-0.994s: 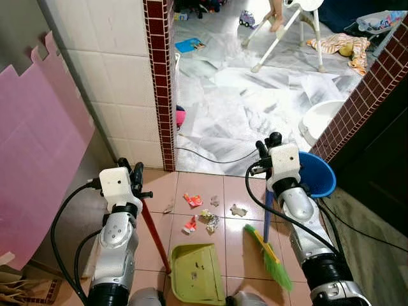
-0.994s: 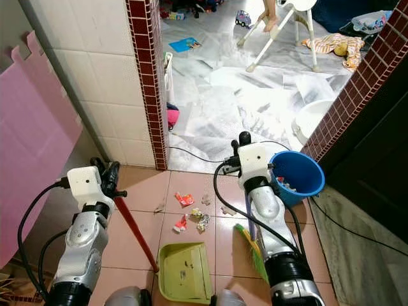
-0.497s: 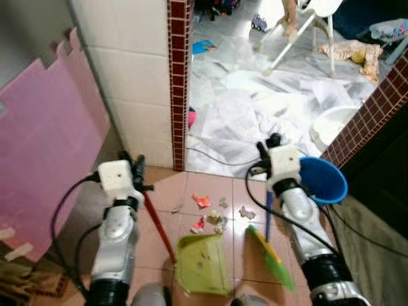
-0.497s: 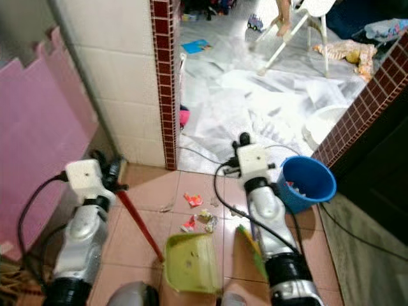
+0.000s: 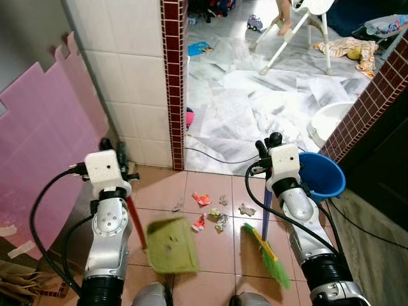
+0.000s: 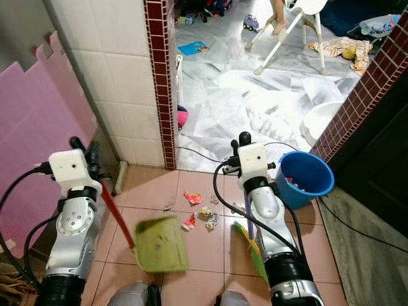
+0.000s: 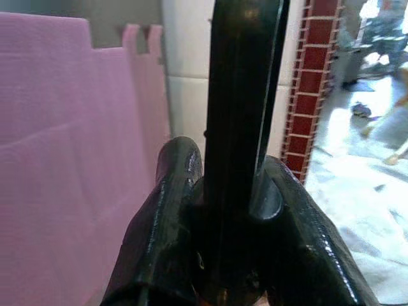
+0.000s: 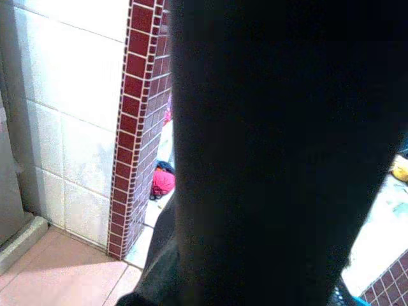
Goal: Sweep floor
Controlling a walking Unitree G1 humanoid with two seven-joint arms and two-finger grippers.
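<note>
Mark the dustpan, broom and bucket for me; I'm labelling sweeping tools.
dustpan (image 5: 170, 245), left eye view, middle of the green pan
broom (image 5: 274, 264), left eye view, green bristles
bucket (image 6: 309, 175), right eye view, blue inner wall

Left end effector (image 7: 233, 210) clamped round dark handle (image 7: 239, 95); pink foam board (image 7: 70, 159) beside.

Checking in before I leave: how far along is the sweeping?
Nothing is collected yet: the litter scraps lie loose on the pink tiles. In hand: the left gripper holds the green dustpan by its red handle, the right gripper holds the broom. Sweeping the scraps into the pan remains.
</note>
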